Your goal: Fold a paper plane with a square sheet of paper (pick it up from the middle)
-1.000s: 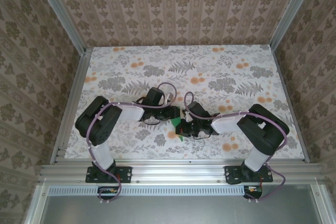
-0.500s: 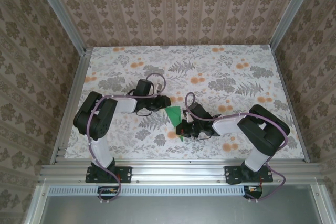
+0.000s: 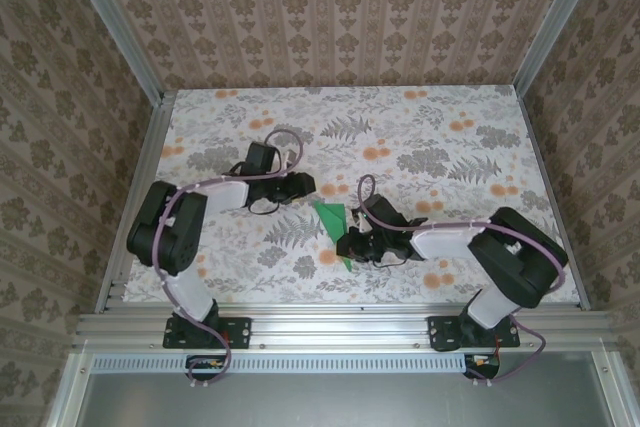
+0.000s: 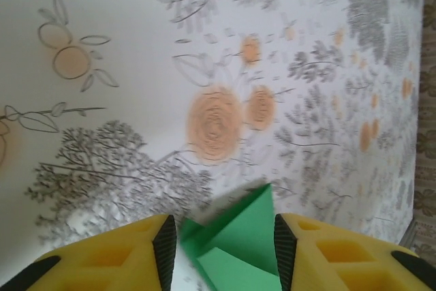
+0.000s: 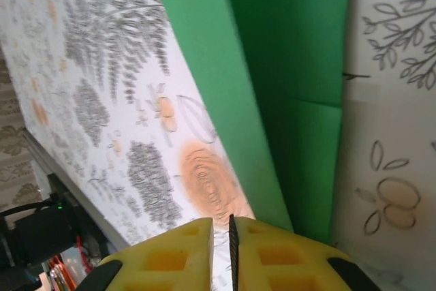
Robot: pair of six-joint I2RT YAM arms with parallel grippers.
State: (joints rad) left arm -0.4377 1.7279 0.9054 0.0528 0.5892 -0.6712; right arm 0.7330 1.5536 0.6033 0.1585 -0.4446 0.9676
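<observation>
From above, the paper (image 3: 331, 217) lies creased and pointed on the table (image 3: 450, 127), about midway between the left and right edges and nearer the near edge than the far one. A second ago both claws met over it. Since then the left claw (image 3: 305, 187) has drawn back toward the far left and now sits just beside the paper's far tip, while the right claw (image 3: 347, 245) stays low at the paper's near end. In the left wrist view, the left claw (image 4: 221, 228) has its jaws partly apart and wider than a moment ago. They hold nothing, and the paper (image 4: 248, 240) shows folded on the table ahead, framed between the fingers. In the right wrist view, the right claw (image 5: 221, 226), shut a moment ago, has only a thin slit between its jaws. No paper shows in that slit, though the folded green band (image 5: 286, 66) runs right up to one finger. Both claws seem to be letting go after pressing a crease, so that fold looks finished and further folds probably remain.
</observation>
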